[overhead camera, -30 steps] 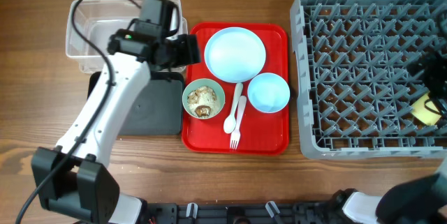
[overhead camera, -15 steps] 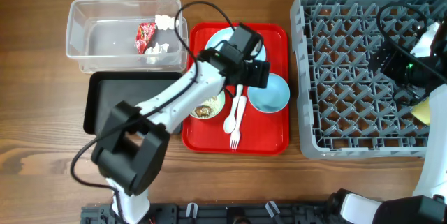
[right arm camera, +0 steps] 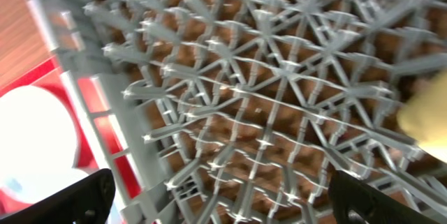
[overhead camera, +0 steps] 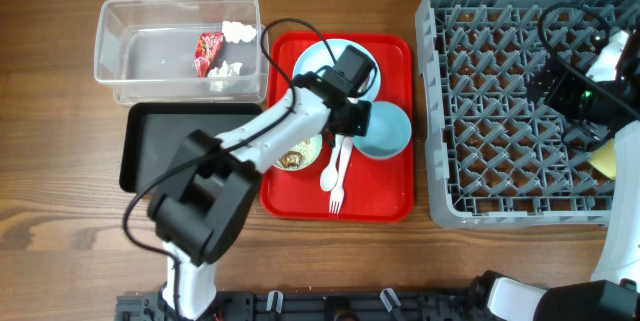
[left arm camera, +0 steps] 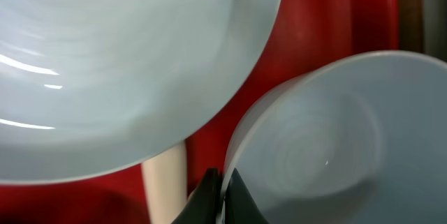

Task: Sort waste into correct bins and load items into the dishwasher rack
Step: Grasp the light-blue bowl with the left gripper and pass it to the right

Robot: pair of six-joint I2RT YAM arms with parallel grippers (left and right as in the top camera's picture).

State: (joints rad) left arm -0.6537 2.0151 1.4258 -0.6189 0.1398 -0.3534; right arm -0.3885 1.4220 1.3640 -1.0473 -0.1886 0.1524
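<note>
In the left wrist view my left gripper [left arm camera: 222, 197] is shut on the near rim of the light blue bowl [left arm camera: 328, 147], one finger inside and one outside. Overhead, that bowl [overhead camera: 388, 133] sits on the red serving tray [overhead camera: 395, 196], beside the light blue plate [overhead camera: 318, 66]. The pale green bowl [overhead camera: 293, 153] holds brown food scraps. A white spoon and fork [overhead camera: 336, 173] lie between the bowls. My right gripper [right arm camera: 223, 206] hangs open over the grey dishwasher rack [overhead camera: 500, 111], nothing between its fingers. A yellow cup [overhead camera: 604, 158] lies in the rack.
The clear tub [overhead camera: 140, 56] at the back left holds a red wrapper [overhead camera: 208, 51] and white tissue pieces [overhead camera: 238, 31]. A black tray [overhead camera: 160, 146] lies in front of it, partly under my left arm. Bare wooden table shows along the front.
My left arm has swung from over the clear tub to the red tray and its jaws have closed on the blue bowl's rim. The right gripper has moved in over the rack.
</note>
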